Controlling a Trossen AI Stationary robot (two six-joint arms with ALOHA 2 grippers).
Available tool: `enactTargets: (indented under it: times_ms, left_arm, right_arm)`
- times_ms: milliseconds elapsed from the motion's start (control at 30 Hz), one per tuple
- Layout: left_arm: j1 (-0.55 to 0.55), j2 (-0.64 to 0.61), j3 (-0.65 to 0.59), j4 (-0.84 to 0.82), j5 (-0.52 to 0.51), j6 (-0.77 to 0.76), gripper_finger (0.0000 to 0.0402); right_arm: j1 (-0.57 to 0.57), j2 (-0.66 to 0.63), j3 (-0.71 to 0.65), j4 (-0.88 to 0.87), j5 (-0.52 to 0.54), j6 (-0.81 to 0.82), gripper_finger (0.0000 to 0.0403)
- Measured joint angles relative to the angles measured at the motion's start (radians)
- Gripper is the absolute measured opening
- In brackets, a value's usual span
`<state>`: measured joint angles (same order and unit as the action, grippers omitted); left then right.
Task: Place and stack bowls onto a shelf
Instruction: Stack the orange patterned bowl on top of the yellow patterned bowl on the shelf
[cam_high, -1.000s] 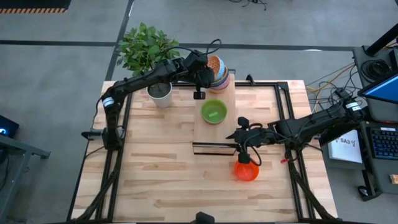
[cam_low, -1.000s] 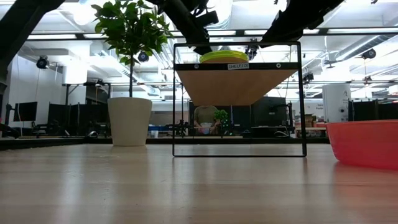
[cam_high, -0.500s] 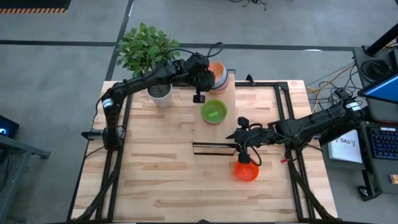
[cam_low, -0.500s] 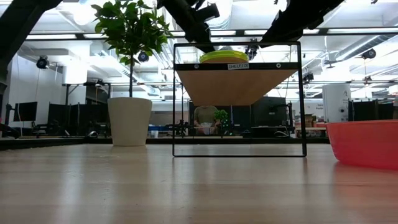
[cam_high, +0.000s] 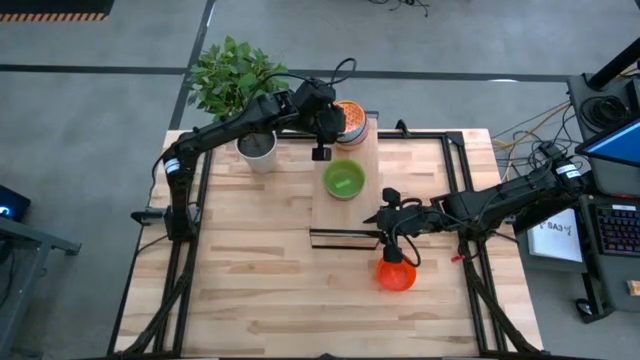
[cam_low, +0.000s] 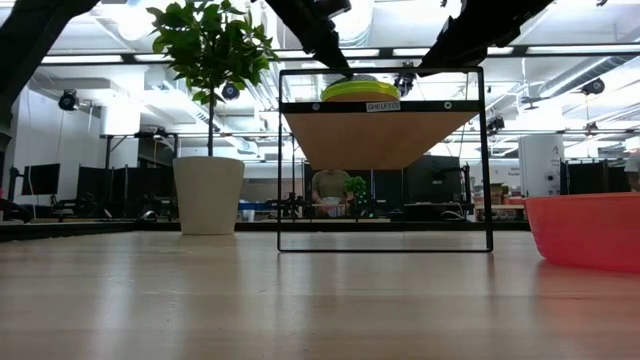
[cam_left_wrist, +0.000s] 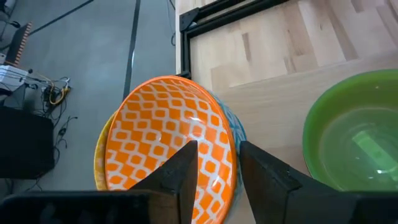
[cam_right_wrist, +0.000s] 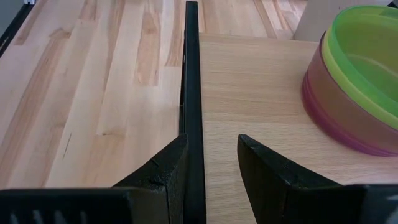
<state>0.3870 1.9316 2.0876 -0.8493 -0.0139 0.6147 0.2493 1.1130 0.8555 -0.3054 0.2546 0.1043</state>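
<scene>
**Orange bowl set on the far stack as left pincer loosens**

Since a second ago, the left pincer (cam_left_wrist: 214, 165) has parted its fingers over the orange patterned bowl (cam_high: 347, 110), which now sits on top of the stack of bowls (cam_left_wrist: 163, 149) at the far end of the shelf (cam_high: 340, 205). From the left wrist, the two dark fingers stand a little apart just above the bowl's near rim, with the orange-and-white lattice showing between them; whether they touch the rim cannot be told. Under the orange bowl a yellow rim and a blue one peek out.

Near the middle of the shelf sits a green bowl (cam_high: 344, 179), which the right wrist view shows nested in a purple one (cam_right_wrist: 348, 118). The right pincer (cam_right_wrist: 208, 162) hovers at the shelf's near end, its fingers standing partly open and empty on either side of the dark metal frame (cam_right_wrist: 191, 93). Just beyond it a red bowl (cam_high: 396, 274) rests on the bench (cam_high: 250, 270), off the shelf.

A potted plant (cam_high: 238, 85) in a white pot stands at the bench's far left corner, beside the left arm. In the low view, the green bowl's rim shows above the shelf top and the red bowl fills the right edge.
</scene>
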Motion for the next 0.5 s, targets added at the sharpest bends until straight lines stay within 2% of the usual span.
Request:
enactTargets:
  times_ms: [267, 500]
  left_arm:
    - [-0.001, 0.000, -0.004, -0.061, -0.001, -0.005, 0.0091]
    - [0.003, 0.000, -0.054, 0.011, 0.000, 0.000, 0.0069]
  right_arm:
    - [0.000, 0.000, 0.000, 0.000, 0.000, 0.007, 0.0132]
    - [0.000, 0.000, 0.000, 0.000, 0.000, 0.007, 0.0132]
